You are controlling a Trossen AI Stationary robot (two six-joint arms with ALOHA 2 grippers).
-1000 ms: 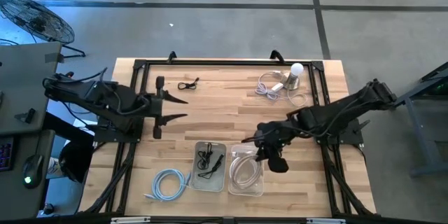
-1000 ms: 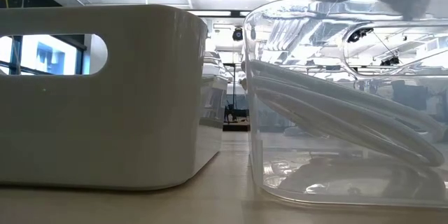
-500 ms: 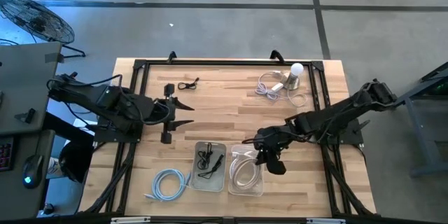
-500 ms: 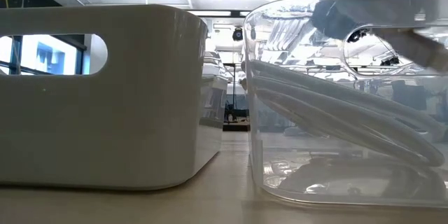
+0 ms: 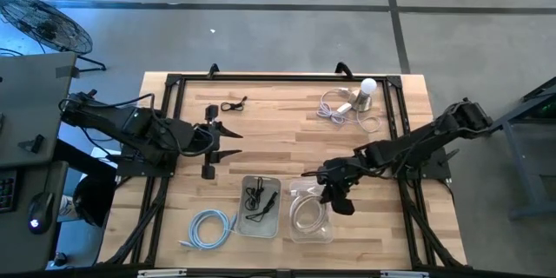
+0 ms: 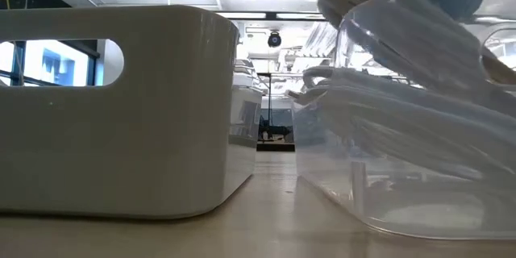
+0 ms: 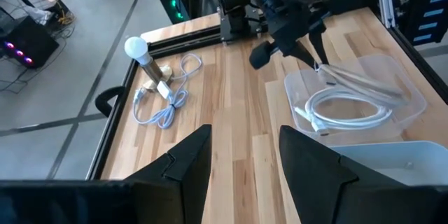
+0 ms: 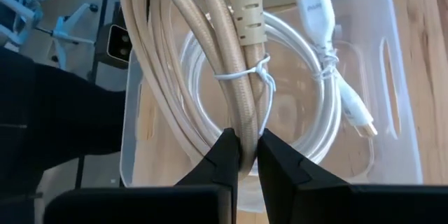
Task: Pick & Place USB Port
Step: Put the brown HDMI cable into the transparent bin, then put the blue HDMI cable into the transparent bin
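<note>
A light wooden bench seen from above, with 2 dark robot arms reaching in from either side. The right gripper hovers over a clear plastic rectangular bin near the front edge of the bench. Its fingers are clenched on a beige braided USB cable bundle tied with a thin wire twist, which hangs between them above the bin. Inside the bin lies a coiled white USB cable with a flat plug.

Just beside the clear bin stands an opaque white plastic bin holding two small black cables. A coiled light blue cable lies on the bench near that bin. At the far side sit a white bulb on a brass base with a loose pale cable, and a small black clip-like cable.

The left gripper waits above the bench's left half, fingers spread apart and holding nothing.
</note>
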